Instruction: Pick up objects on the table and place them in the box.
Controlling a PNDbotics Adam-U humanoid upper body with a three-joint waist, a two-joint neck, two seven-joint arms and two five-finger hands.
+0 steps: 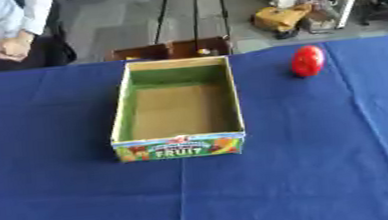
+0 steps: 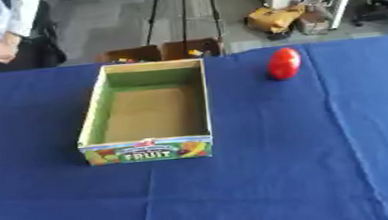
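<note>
Red egg-shaped object on blue tablecloth, right of open box; no fingers visible.

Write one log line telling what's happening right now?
hands: none in view | box: open, empty | red object: on blue cloth, right of box, apart | placed: nothing yet

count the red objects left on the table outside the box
1. A single red object stands on the blue tablecloth, to the right of the box near the far edge. The box looks empty.
</note>
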